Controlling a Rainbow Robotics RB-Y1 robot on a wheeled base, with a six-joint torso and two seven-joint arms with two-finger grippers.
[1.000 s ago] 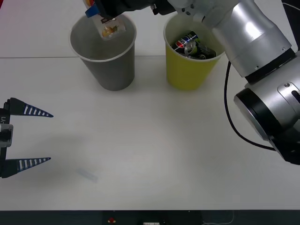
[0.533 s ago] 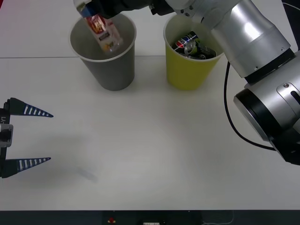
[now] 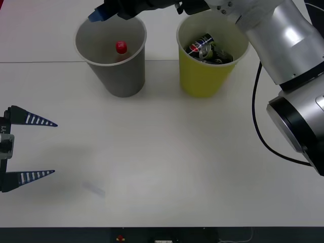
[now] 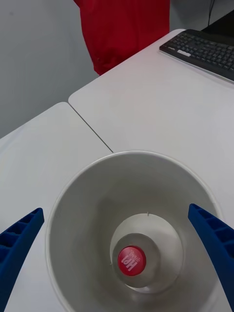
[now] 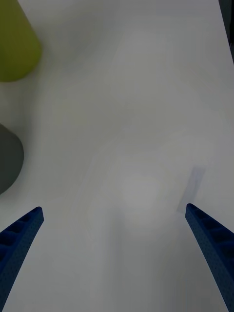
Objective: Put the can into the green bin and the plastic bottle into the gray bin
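The plastic bottle stands upright inside the gray bin, its red cap facing up from the bin's bottom. My right gripper hovers open just above the gray bin's rim, and one blue fingertip shows at the bin's far edge. The green bin stands to the right of the gray one with crushed cans in it. My left gripper is parked open well above the table at the left, empty, with the green bin and gray bin far off.
The white table runs wide and bare in front of the bins, with a seam behind them. A black keyboard and a red cloth lie beyond the gray bin. My right arm reaches over the green bin.
The right gripper held the bottle tilted over the gray bin, then opened. The bottle dropped and now stands inside the bin. The left arm has not moved.
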